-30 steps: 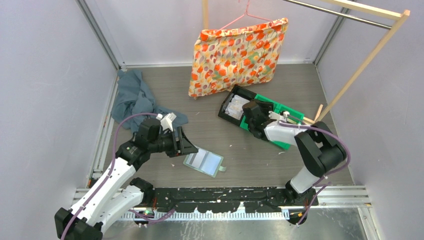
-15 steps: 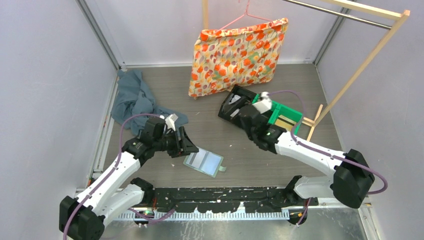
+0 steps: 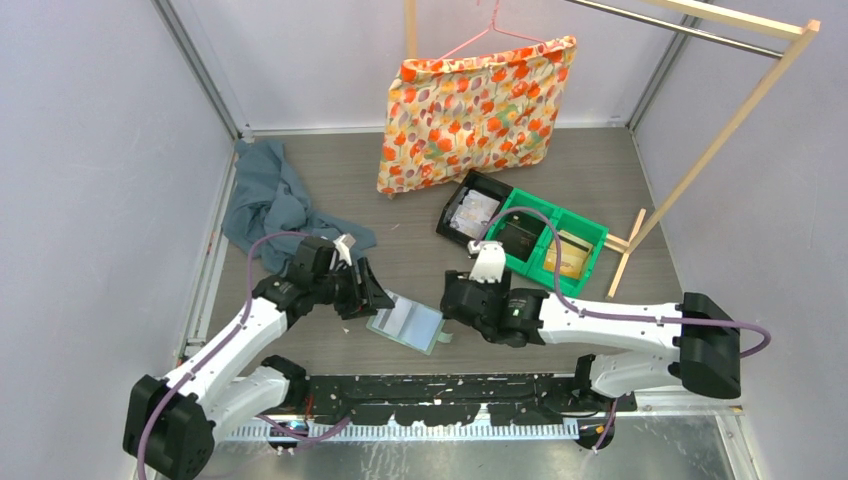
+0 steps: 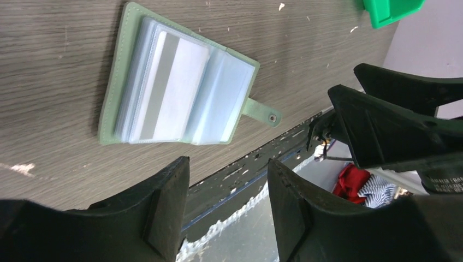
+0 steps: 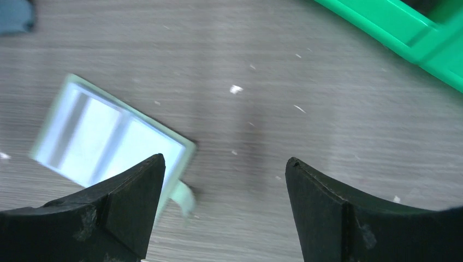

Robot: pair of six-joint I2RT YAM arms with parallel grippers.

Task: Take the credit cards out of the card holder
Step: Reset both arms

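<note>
Top external shows the card holder (image 3: 405, 322) open on the table (image 3: 600, 170) between left gripper (image 3: 372, 292) and right gripper (image 3: 450, 300), both spread and empty; likely the approach, next needing one to pin it while the other pinches a card edge. One striped credit card (image 4: 169, 87) shows through clear pockets (image 4: 226, 90); others hidden; right wrist blurred.
</note>
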